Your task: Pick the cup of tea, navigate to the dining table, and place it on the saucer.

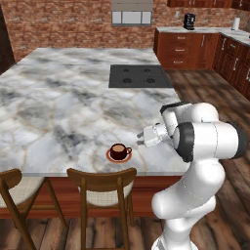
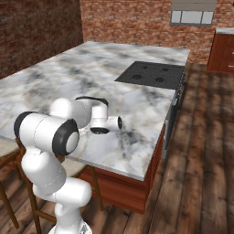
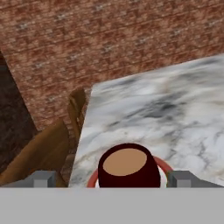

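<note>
The small dark maroon cup of tea [image 1: 118,151], light brown liquid showing inside, is sitting upright on the small round orange-red-rimmed saucer [image 1: 111,157], its handle pointing toward the robot arm. The saucer is lying on the large white-grey veined marble dining table [image 1: 58,102], close to the table's near edge. Just below that edge, 2 brown wooden chairs [image 1: 102,188] with pale woven seats are standing tucked against the table's reddish wood base, crowding the floor under the saucer. Beyond the saucer, the marble is stretching bare up to the black inset cooktop [image 1: 139,76] at the table's far right. To the right of the table, dark plank floor is running free toward the dark wood cabinets [image 1: 195,49].

The white arm is folding its elbow high beside the table, its wrist reaching level over the marble toward the saucer. The two-finger gripper [image 1: 139,138] is hanging just beside the cup, spread wide and gripping nothing; in the hand view its 2 grey fingertips [image 3: 43,178] are flanking the cup without touching it.
</note>
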